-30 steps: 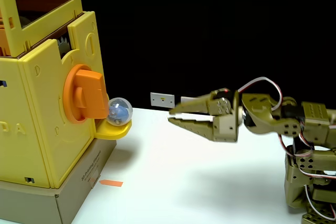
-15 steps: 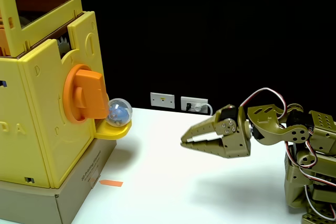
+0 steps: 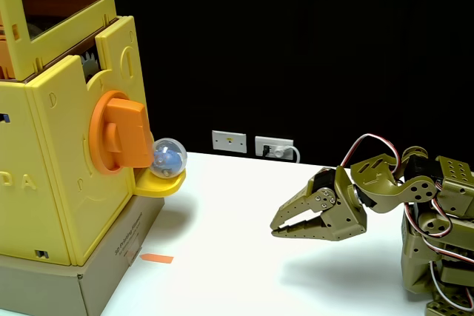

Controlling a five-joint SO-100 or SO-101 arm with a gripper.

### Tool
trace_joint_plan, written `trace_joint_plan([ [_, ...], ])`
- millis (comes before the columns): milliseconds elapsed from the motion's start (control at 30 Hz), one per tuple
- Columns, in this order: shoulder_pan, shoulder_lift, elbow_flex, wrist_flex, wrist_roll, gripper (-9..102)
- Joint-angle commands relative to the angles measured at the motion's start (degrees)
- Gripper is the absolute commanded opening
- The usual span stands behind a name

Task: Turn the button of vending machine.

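Note:
The tall yellow vending machine (image 3: 52, 175) stands at the left of the fixed view on a grey base. Its button (image 3: 118, 135), a large orange round knob, has its thick bar standing upright. A clear capsule ball (image 3: 169, 157) rests in the yellow tray (image 3: 161, 185) just below the knob. My gripper (image 3: 273, 228) is far to the right of the machine, low over the white table, pointing left and tilted down. Its olive fingers (image 3: 300, 209) are closed together with nothing between them.
The grey cardboard base (image 3: 96, 279) juts out under the machine, with an orange tape mark (image 3: 156, 258) on the table beside it. Wall sockets (image 3: 229, 140) sit at the table's far edge. The arm's base (image 3: 441, 257) fills the lower right. White table lies between the machine and the gripper.
The gripper has drawn back to the right and dropped toward the table, tilting downward. Its fingers closed from a visible gap. The knob and capsule have not moved.

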Motion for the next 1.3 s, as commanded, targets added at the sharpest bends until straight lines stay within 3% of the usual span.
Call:
trace_joint_plan([
  [0,-0.35,8.35,7.47,2.99,-0.09,1],
  [300,0.7,8.44,2.37,20.48,-0.44,1],
  [1267,-0.26,8.17,2.9,17.58,-0.7,-1],
])
